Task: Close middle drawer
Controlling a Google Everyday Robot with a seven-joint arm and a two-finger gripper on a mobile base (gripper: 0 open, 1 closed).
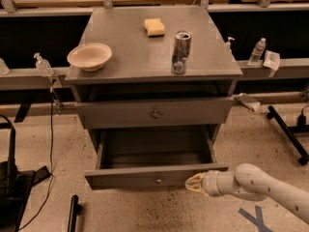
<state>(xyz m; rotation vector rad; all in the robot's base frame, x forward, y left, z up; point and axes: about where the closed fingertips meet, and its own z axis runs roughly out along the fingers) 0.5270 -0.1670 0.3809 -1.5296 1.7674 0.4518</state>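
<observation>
The middle drawer (145, 177) is a wide, shallow grey drawer with a tiny round centre knob (158, 180). It stands pulled far out of the cabinet, and its inside looks empty. My gripper (194, 183) is at the right part of the drawer's front panel, touching it or nearly so, at the end of my white arm (260, 185), which comes in from the lower right. The top drawer (154, 111) above, with a larger dark knob, stands out slightly. The lowest drawer is hidden under the open one.
On the cabinet top (130, 57) stand a bowl (89, 57), a can (181, 52) and a yellow sponge (154, 27). Bottles (256, 51) sit on the side ledges. A black stand (289, 134) lies on the floor at the right, and dark gear (12, 192) with cables at the left.
</observation>
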